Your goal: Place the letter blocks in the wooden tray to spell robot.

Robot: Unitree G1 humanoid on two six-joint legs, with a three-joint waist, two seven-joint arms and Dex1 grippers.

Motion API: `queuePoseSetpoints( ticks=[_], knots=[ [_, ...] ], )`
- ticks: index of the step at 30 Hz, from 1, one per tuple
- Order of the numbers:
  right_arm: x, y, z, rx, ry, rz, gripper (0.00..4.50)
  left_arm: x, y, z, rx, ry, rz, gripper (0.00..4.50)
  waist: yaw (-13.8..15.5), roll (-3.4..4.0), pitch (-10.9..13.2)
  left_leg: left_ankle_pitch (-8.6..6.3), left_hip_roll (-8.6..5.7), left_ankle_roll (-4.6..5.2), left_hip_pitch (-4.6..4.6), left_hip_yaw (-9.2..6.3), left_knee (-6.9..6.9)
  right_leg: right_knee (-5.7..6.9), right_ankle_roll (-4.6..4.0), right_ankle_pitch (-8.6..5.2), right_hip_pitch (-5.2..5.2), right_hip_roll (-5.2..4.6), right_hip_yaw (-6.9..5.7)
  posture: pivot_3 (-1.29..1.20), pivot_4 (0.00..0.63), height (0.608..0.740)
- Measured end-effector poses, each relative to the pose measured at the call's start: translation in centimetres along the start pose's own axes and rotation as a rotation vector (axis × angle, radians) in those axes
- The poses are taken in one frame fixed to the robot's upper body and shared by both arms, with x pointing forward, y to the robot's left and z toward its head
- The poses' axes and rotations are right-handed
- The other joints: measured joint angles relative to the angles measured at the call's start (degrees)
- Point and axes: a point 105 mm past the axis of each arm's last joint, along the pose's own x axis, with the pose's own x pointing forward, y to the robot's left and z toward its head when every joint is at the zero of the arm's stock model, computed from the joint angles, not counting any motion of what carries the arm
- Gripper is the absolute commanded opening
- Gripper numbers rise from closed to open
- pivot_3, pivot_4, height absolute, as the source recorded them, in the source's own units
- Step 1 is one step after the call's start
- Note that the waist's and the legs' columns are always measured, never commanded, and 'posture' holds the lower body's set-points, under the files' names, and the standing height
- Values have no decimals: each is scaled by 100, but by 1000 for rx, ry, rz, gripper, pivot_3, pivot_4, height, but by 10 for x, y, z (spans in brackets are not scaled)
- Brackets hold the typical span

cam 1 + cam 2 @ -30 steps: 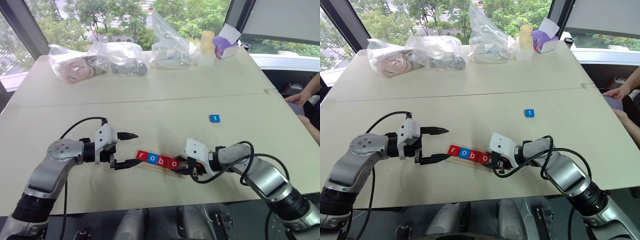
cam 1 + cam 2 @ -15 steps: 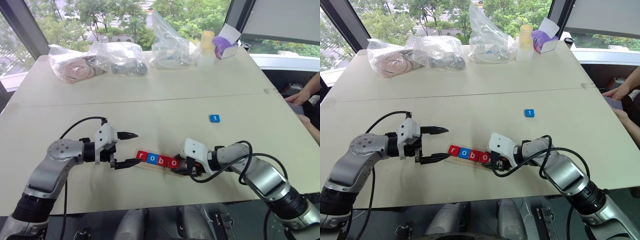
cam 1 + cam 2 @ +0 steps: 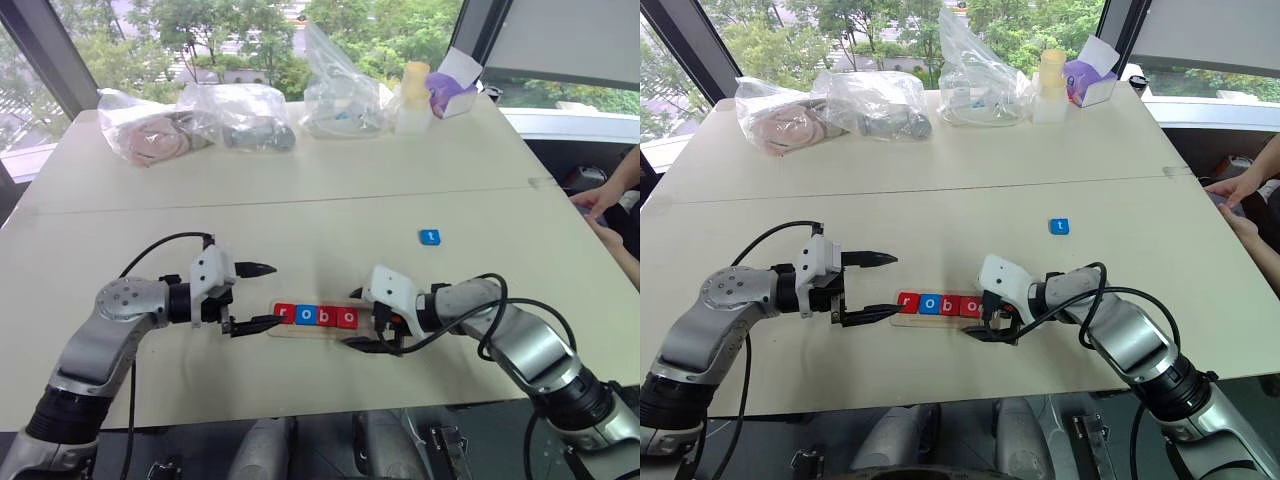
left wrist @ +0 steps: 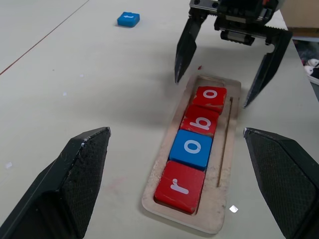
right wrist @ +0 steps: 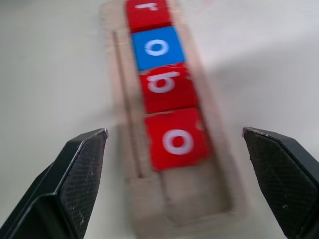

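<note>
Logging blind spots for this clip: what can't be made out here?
- Contents of the plastic bags at the table's far edge: crumpled film hides them, head views.
- Person's hand: cut off by the right edge.
- Wooden tray: blurred in the right wrist view, far end cut off.

Wooden tray (image 4: 219,209): pale, matt, unvarnished wood with faint grain. Letter blocks (image 4: 192,149): smooth, slightly glossy red and blue paint (white letters). Table (image 3: 330,190): matt beige laminate. Fingers (image 4: 82,174): black, finely textured plastic. Bags (image 3: 240,115): clear, crinkled plastic.
</note>
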Motion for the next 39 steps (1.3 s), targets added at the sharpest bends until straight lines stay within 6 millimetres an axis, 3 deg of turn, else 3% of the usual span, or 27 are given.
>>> queuePoseSetpoints(
  ticks=[10,22,28,34,39],
  knots=[
    [1,-13,-8,3,16,-42,4474,1,1,1,1,-6,8,4500,-6,0,0,0,0,0,0,1,0,0,0,0,0,1,0,0,150,740],
    [3,-17,-1,-25,-5,-33,4474,1,3,1,0,-7,24,4500,-3,0,0,0,0,0,0,0,0,0,0,0,0,2,0,0,150,740],
    [-11,-19,5,10,-23,-18,4474,1,3,1,0,-9,27,4500,0,0,0,0,0,0,0,0,0,0,0,0,0,1,0,0,150,740],
    [-36,-58,17,60,-93,-233,4474,2,3,1,-1,-10,28,4500,-4,0,0,0,0,0,0,1,-1,0,0,0,0,0,1,0,150,740],
    [-60,-118,-15,284,-36,-630,4474,2,3,0,-4,-16,29,4500,6,0,0,1,-3,-1,-1,2,-2,1,-1,1,-3,1,2,0,150,740]
  ],
)
